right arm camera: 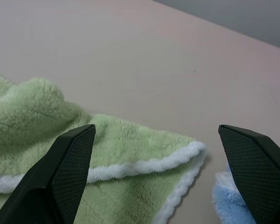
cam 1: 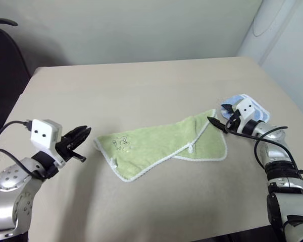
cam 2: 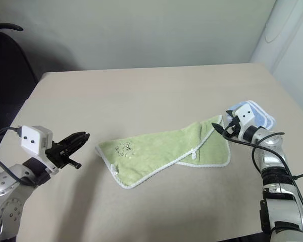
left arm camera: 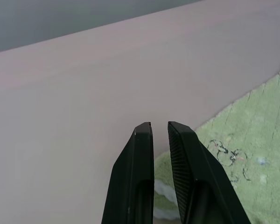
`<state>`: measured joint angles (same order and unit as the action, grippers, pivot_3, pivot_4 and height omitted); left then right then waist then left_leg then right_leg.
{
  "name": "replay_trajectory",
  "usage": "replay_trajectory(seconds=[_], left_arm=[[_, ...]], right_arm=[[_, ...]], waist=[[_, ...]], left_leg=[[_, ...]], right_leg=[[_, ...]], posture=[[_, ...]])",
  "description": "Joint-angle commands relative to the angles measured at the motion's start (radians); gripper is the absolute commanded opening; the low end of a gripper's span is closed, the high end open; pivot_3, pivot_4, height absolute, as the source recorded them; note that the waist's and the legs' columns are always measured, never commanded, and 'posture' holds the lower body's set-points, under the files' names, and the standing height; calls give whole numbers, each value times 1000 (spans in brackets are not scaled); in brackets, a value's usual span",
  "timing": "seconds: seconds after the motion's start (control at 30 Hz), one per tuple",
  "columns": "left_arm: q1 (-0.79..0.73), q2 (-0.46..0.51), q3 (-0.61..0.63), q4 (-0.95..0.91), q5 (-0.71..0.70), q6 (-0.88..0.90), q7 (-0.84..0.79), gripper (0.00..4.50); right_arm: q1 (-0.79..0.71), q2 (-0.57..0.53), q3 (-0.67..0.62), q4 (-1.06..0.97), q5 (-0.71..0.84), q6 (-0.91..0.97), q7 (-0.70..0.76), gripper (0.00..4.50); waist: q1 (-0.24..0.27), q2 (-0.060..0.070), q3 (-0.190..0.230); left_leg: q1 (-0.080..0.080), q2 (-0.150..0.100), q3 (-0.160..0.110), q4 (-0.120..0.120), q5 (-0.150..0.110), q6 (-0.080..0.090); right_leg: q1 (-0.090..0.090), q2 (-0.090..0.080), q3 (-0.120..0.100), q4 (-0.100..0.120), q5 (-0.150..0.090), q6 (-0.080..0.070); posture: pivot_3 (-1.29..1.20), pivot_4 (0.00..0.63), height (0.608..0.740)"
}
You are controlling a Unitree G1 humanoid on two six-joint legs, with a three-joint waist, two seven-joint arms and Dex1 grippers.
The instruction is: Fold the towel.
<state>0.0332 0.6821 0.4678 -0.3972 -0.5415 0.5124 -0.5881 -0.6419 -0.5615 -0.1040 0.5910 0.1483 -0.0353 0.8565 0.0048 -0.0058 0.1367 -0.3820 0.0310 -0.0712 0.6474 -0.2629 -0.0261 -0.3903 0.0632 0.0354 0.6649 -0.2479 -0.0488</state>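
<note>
Beige table (cam 1: 141,85), folded green towel (cam 1: 161,143)

Beige table (cam 1: 141,85), pale wall (cam 1: 131,25), dark chair (cam 1: 5,65)

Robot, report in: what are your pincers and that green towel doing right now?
Left pincer nearly shut, empty, beside towel. Right pincer open at far corner. Blue cloth close behind.

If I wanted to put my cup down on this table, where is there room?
The far half of the table, beyond the green towel, is bare, and so is the near strip in front of the towel. It is crowded at the right end, where the open right gripper sits between the towel's corner and a blue cloth.
</note>
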Motion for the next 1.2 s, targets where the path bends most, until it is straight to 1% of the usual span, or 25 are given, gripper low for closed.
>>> replay_trajectory(seconds=[0.03,0.2,0.43,0.63,0.77,0.97,1.07,1.2], left_arm=[[-22,18,1,-7,0,-3,-7,643],[-29,14,-6,16,8,-11,-1,643],[-14,23,-22,-39,-2,17,-5,643],[3,25,-45,-77,0,28,-14,643],[27,27,-63,-108,7,29,-23,643],[70,31,-57,-190,-47,65,-39,643],[96,27,-72,-235,-79,90,-47,643],[157,73,-127,-286,-92,96,-131,643]], right_arm=[[-5,-29,-35,-43,24,-2,-14,4462],[-1,-28,-37,-30,19,-20,-40,4462],[-11,-44,-24,-23,10,-26,-22,4462],[-46,-73,1,9,-22,-79,-14,4462],[-78,-100,39,67,-80,-169,-3,4462],[-173,-140,115,213,-171,-309,30,4462],[-228,-168,177,299,-251,-421,34,4462],[-326,-191,271,434,-380,-572,-7,4462]], waist=[[0,0,0],[-1,0,0],[-1,0,0],[-1,0,0],[-1,0,0],[-1,0,0],[-1,0,0],[-1,1,0]], left_leg=[[0,0,0,0,0,0],[0,0,0,0,0,0],[0,0,0,0,0,0],[0,0,0,0,0,0],[0,0,0,0,0,0],[0,0,0,0,0,0],[0,0,0,0,0,0],[0,0,0,0,-1,1]], right_leg=[[0,0,0,0,0,0],[0,0,0,0,0,0],[0,0,0,0,0,0],[0,0,0,0,0,0],[0,0,0,0,0,0],[0,0,0,0,0,0],[0,0,0,0,0,0],[0,0,0,0,0,0]], posture=[[0,150,740],[0,150,740],[0,150,740],[0,150,740],[0,150,740],[0,150,740],[0,150,740],[0,150,740]])
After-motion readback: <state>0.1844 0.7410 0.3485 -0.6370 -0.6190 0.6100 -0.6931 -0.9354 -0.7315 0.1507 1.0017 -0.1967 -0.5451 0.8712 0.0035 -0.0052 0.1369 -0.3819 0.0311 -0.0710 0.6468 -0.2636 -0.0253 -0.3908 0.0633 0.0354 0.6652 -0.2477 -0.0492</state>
